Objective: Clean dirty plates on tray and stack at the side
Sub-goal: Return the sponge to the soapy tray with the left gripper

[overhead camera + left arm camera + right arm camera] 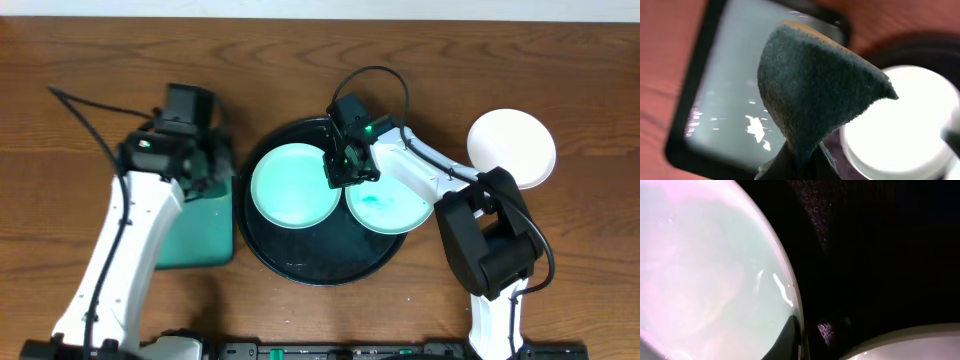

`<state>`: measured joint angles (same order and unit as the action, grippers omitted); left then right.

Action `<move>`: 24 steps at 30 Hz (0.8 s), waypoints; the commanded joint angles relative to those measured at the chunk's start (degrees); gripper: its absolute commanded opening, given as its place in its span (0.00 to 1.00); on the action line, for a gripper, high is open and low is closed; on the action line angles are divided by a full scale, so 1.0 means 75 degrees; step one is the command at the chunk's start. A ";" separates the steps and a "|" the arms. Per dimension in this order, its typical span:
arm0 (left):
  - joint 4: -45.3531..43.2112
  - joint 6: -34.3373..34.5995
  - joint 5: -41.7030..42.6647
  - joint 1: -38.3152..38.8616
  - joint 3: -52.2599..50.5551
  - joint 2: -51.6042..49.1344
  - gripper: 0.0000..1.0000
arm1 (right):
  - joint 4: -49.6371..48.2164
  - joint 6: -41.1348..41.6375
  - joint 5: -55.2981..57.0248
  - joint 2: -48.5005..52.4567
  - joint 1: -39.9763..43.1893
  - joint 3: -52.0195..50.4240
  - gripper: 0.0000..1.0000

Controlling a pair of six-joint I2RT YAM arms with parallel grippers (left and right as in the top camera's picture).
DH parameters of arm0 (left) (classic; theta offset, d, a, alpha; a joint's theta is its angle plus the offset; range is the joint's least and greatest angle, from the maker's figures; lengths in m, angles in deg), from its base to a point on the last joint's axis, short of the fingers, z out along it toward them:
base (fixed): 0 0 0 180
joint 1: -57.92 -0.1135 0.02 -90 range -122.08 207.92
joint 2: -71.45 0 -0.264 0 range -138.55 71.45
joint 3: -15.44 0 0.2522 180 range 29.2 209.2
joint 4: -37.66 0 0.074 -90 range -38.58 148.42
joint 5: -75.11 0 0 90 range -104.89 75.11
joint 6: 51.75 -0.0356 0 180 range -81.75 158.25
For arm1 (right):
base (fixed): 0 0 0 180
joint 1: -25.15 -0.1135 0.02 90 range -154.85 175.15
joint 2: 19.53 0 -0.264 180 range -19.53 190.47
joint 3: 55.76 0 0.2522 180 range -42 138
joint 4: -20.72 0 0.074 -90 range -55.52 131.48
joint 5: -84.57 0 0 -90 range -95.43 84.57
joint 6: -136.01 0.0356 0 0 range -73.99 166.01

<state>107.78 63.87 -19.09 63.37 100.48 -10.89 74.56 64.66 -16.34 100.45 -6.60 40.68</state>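
Note:
The round black tray [322,262] holds two mint plates. My right gripper [340,172] is shut on the right rim of the left plate [290,187]; the right wrist view shows that rim [705,270] pinched at the gripper [802,337]. The right plate [392,210] carries a teal smear and lies partly under the right arm. A white plate [512,148] rests on the table at the far right. My left gripper [212,168] hovers over the teal tray left of the black one. In the left wrist view it [802,167] is shut on a dark green scouring sponge [815,90].
A rectangular teal tray [200,240] with a dark rim lies left of the black tray, below the left gripper, and shows in the left wrist view [725,100]. Bare wooden table [560,60] lies all around.

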 commanded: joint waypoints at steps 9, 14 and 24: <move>-0.0414 -0.0411 0.0038 -0.0839 -0.0277 -0.2372 0.07 | 0.0140 -0.0117 -0.0073 0.0236 -0.0175 -0.0303 0.01; -0.0825 -0.0414 0.0044 -0.0839 -0.0277 -0.3045 0.07 | 0.0169 -0.0117 -0.0076 0.0236 -0.0175 -0.0303 0.01; -0.0804 -0.0414 0.0099 -0.0839 -0.0259 -0.2739 0.53 | 0.0207 -0.0117 -0.0192 0.0236 -0.0175 -0.0303 0.01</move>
<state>101.31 60.90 -18.22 57.28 98.87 -34.00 74.51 64.66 -16.41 100.45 -6.60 40.66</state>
